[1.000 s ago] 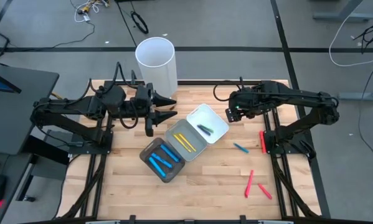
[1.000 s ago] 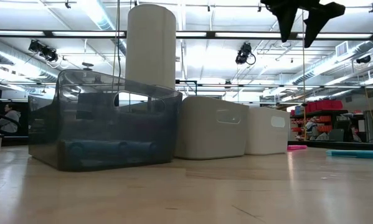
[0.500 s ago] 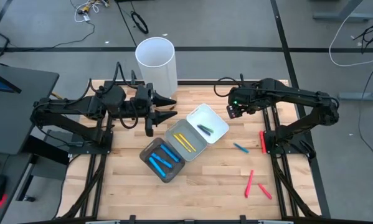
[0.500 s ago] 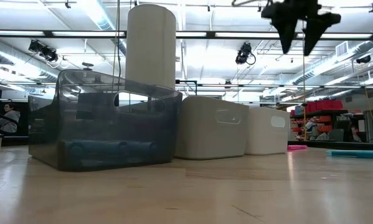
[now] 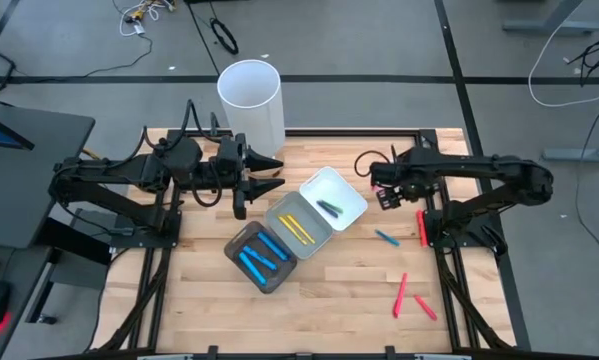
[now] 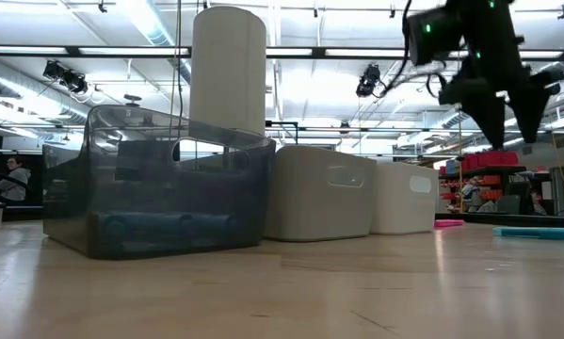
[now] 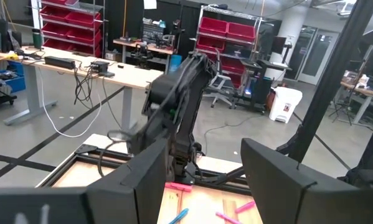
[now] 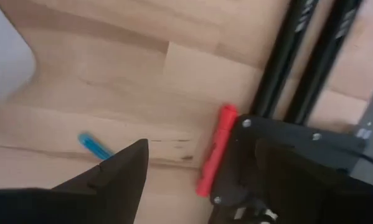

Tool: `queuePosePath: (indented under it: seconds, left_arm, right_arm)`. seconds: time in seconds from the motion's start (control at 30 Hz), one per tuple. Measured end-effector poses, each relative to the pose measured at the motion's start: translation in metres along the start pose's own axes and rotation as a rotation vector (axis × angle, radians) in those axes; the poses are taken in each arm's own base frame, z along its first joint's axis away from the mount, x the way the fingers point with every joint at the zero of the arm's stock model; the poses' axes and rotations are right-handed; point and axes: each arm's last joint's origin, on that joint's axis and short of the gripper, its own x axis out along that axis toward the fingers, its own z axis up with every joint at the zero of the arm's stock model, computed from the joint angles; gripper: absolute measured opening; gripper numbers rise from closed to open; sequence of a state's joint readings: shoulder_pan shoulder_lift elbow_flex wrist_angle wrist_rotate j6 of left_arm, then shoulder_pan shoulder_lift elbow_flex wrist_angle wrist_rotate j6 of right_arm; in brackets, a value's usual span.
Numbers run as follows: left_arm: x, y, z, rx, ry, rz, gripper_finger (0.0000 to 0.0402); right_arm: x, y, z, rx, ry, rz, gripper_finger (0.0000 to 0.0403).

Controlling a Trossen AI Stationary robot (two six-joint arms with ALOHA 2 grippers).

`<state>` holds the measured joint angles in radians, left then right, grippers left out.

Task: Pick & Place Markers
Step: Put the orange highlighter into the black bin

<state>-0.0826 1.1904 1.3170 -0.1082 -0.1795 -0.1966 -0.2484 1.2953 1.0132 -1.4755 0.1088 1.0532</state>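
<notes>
The three trays sit in a diagonal row at the middle of the table (image 5: 319,290), and the white tray (image 5: 331,196) at the far right end of that row serves as the landmark. It holds a dark green marker (image 5: 329,208). Touching its near-left side is the grey tray (image 5: 297,228) with yellow markers (image 5: 297,228) inside, and beyond that, farther from the white tray, the dark tray (image 5: 260,256) holds blue markers (image 5: 262,252).

The right gripper (image 5: 387,196) hangs in the air just to the right of the white tray, its fingers spread wide with nothing between them. In the right wrist view a loose blue marker (image 8: 94,145) and a red marker (image 8: 212,152) lie on the wood below it. From above, that blue marker (image 5: 384,238) lies to the near right of the white tray, and the red marker (image 5: 421,227) lies farther right, beside the right arm's base frame. Two more red markers (image 5: 400,295) (image 5: 425,307) lie well apart from the white tray, toward the near right corner of the table.

The left gripper (image 5: 269,173) waits to the left of the white tray, fingers parted and empty, pointing toward it. A tall white cylinder (image 5: 250,100) stands at the table's far edge, behind and left of the white tray.
</notes>
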Motion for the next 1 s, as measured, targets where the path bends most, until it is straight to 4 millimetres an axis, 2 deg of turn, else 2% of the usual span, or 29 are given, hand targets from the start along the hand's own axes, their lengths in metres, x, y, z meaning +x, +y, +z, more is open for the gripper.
queuePosePath:
  seconds: [0.17, 0.37, 0.5, 0.8, 1.0]
  left_arm:
    - [0.000, 0.000, 0.000, -0.001, 0.000, 0.000, 0.0209]
    - [0.000, 0.000, 0.000, 0.000, 0.000, 0.000, 0.0209]
    - [0.000, 0.000, 0.000, -0.001, 0.000, 0.000, 0.0209]
    - [0.000, 0.000, 0.000, 0.000, 0.001, 0.000, 0.0209]
    - [0.000, 0.000, 0.000, 0.000, 0.001, 0.000, 0.0209]
  right_arm:
    - [0.031, 0.000, 0.002, 0.003, 0.087, 0.029, 0.0297]
    - [0.055, -0.012, 0.011, 0.037, 0.142, 0.005, 0.0297]
    - [0.061, -0.017, 0.022, 0.089, 0.157, 0.027, 0.0291]
    - [0.074, -0.024, 0.040, 0.158, 0.202, -0.042, 0.0254]
    - [0.086, -0.023, 0.048, 0.207, 0.313, -0.049, 0.0229]
